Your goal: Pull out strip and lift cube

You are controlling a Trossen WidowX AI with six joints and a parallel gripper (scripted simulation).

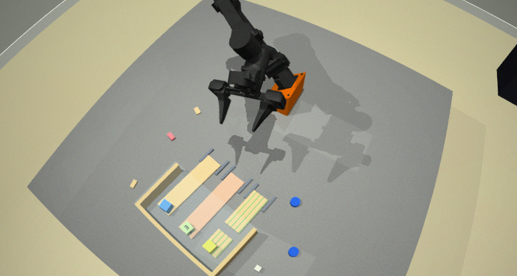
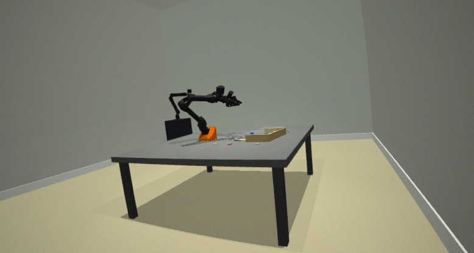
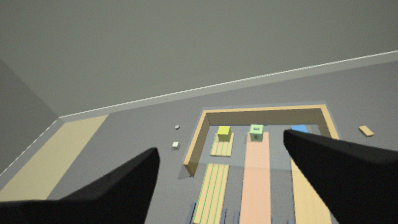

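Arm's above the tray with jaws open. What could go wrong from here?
1. Wrong strip: the salmon strip carrying the labelled cube lies close between the tan strip and the broken green strip; the wide-open, empty gripper may catch a neighbour.
2. A fast pull could slide the cube off.
3. Fingers may hit the tray wall during pickup.

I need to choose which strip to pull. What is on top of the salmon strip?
A pale green cube bearing a dark mark sits on the salmon strip's end inside the wooden frame. The strip under the cube is mostly uncovered.
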